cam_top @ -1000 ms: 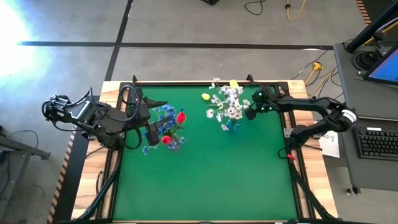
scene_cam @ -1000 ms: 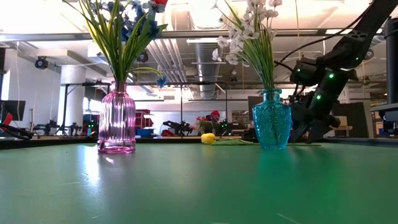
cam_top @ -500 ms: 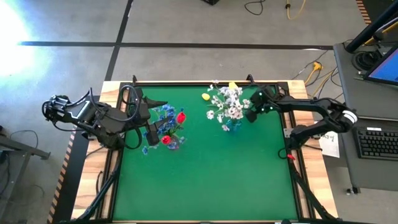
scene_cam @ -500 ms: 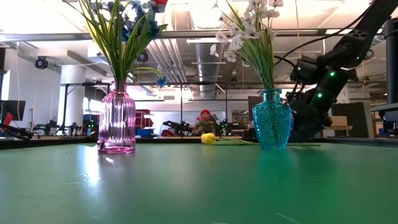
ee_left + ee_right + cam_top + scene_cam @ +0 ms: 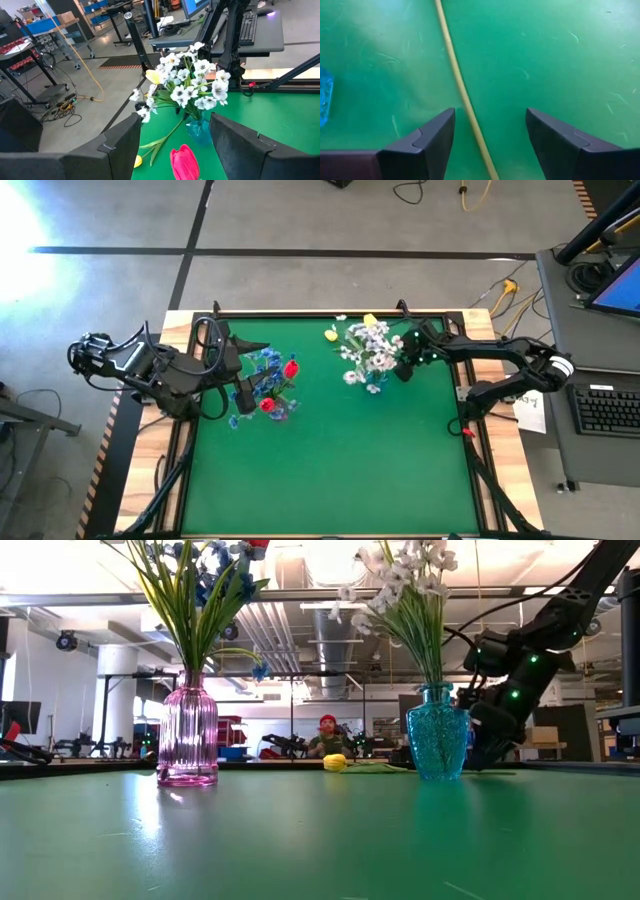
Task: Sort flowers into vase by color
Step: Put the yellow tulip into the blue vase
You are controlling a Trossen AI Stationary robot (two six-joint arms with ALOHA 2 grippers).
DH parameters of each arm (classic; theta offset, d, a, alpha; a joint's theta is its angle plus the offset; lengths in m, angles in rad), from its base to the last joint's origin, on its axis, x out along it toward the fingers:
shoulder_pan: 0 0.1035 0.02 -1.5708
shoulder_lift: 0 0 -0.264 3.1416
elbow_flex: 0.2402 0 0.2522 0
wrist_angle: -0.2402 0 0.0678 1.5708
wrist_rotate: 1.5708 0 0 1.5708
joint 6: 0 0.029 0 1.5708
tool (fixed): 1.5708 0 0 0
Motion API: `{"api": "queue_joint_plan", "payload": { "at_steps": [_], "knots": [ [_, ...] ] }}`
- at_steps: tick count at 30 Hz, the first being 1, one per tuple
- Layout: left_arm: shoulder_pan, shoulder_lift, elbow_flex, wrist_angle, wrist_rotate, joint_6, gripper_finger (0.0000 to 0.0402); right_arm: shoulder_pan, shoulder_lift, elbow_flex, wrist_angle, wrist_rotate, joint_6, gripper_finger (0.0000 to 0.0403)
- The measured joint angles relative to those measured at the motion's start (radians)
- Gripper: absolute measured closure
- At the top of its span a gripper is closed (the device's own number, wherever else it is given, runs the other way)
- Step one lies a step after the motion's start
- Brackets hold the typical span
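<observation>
Green worktop (image 5: 330,470) framed in wood, on a grey concrete floor; beyond the far edge in the low view, a workshop hall with ducts, benches and a seated person in a red cap (image 5: 327,735)

Pink ribbed vase (image 5: 188,732) toward the left side, holding blue flowers (image 5: 262,370) and red tulip buds (image 5: 290,367). Blue glass vase (image 5: 437,733) toward the right side, holding white flowers (image 5: 368,350). One yellow tulip (image 5: 331,335) lying flat near the far edge, stem running toward the blue vase

Left gripper (image 5: 243,392) extended high over the worktop just beside the pink vase, aimed across toward the blue vase; jaws parted, empty

Right gripper (image 5: 402,366) reaching in from the right edge, lowered close to the worktop just beside the blue vase. Jaws parted about halfway, straddling a thin yellow-green stem (image 5: 462,92) lying on the green surface; stem passing between the fingers (image 5: 427,142), nearer one finger than the other, not clamped
</observation>
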Motion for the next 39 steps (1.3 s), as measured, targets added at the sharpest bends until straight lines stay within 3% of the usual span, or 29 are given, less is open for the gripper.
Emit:
{"api": "queue_joint_plan", "payload": {
  "at_steps": [13,28,39],
  "knots": [
    [0.0,0.0,0.0,0.0,0.0,0.0,0.0177,0.0,0.0,-0.021,0.01,0.006,-0.006,0.0253],
    [0.0,0.0,0.0,0.0,0.0,0.0,0.0177,0.0,-0.002,-0.052,0.031,0.0,0.047,0.0385],
    [0.0,0.0,0.0,-0.001,0.0,0.0,0.0177,0.0,-0.002,-0.053,0.03,0.0,0.047,0.0393]
  ]
}}
